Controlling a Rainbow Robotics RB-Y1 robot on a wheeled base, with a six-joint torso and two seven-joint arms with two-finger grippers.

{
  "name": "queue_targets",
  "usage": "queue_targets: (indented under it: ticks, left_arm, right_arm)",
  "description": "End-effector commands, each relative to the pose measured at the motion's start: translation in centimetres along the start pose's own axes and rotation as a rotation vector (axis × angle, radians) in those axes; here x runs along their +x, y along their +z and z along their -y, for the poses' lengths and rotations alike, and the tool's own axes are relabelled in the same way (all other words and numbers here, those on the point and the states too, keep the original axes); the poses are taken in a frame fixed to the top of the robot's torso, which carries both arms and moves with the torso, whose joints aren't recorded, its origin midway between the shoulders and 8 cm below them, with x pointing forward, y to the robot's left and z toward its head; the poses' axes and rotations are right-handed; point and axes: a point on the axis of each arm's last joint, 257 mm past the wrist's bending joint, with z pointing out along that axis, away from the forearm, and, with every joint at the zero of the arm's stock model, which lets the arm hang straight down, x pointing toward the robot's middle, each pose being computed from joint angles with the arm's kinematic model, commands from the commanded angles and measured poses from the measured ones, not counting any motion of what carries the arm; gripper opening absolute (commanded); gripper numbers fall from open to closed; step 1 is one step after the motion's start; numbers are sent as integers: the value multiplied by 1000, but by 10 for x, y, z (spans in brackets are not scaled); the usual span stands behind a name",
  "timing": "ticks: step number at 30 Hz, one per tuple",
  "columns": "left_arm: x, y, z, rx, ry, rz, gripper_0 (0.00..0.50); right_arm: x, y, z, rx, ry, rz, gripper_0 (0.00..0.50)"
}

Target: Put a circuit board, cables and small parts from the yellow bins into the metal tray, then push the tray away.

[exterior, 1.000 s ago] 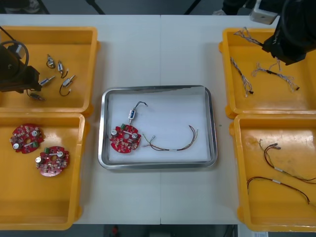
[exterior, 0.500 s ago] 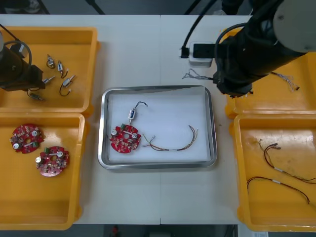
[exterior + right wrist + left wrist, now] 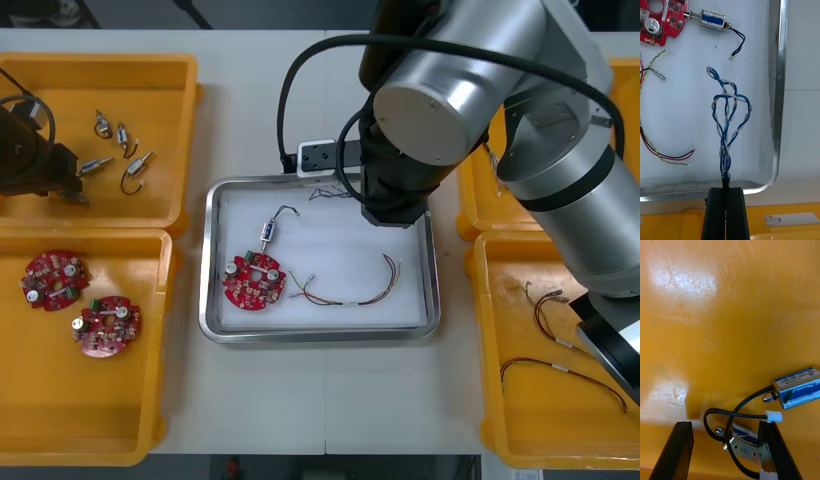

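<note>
Right hand (image 3: 727, 190), clamped on the blue-white cable (image 3: 729, 112), holds it over the tray (image 3: 777, 93) mid-bench, seemingly for release. Left hand (image 3: 724, 424), open, straddles a small part (image 3: 743, 438) in the bin (image 3: 715, 333) at the bench's far-left corner.

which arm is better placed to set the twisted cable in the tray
Right. The right hand is shut on the blue and white cable over the tray; the left hand is open over small parts in a yellow bin.
</note>
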Motion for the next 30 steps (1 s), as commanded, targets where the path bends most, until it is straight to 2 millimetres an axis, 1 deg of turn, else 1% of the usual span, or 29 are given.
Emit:
queue_targets:
  ticks: [1, 2, 3, 4, 7, 9, 14, 15, 16, 17, 22, 25, 28, 30]
  left_arm:
    - [0, -8, -32, -39, 102, 10, 500]
    - [0, -8, -32, -39, 102, 10, 500]
    - [0, -7, -33, -38, 89, 14, 500]
    - [1, -6, -33, -36, 86, 15, 500]
    - [1, -2, -33, -29, 72, 26, 500]
    - [3, 0, -32, -25, 62, 24, 500]
    - [4, 1, -31, -18, 50, 25, 500]
    - [4, 1, -31, -16, 46, 24, 250]
    - [5, 1, -31, -16, 45, 23, 19]
    - [5, 1, -31, -16, 44, 23, 0]
    - [5, 2, -27, -5, 31, 22, 0]
    - [0, -2, -23, 3, 29, 36, 0]
    - [-9, -9, -18, 11, 23, 60, 0]
    - [-14, -14, -16, 16, 18, 73, 0]
  right_arm:
    - [-25, 9, 3, 33, -31, -28, 0]
    - [-25, 9, 3, 33, -31, -28, 0]
    - [-25, 21, 4, 35, -27, -46, 0]
    - [-24, 24, 5, 39, -23, -50, 0]
    - [-23, 43, 6, 46, -26, -73, 0]
    - [-24, 50, 9, 59, -24, -73, 0]
    - [-28, 60, 16, 75, 1, -53, 0]
    - [-29, 64, 17, 76, 7, -51, 0]
    - [-28, 67, 18, 79, 9, -53, 0]
    - [-27, 71, 19, 81, 15, -55, 0]
    - [-28, 92, 18, 109, -13, -74, 0]
    - [-27, 100, 14, 108, -19, -80, 0]
    - [-29, 108, 10, 105, -28, -80, 0]
    - [-31, 110, 9, 107, -30, -76, 0]
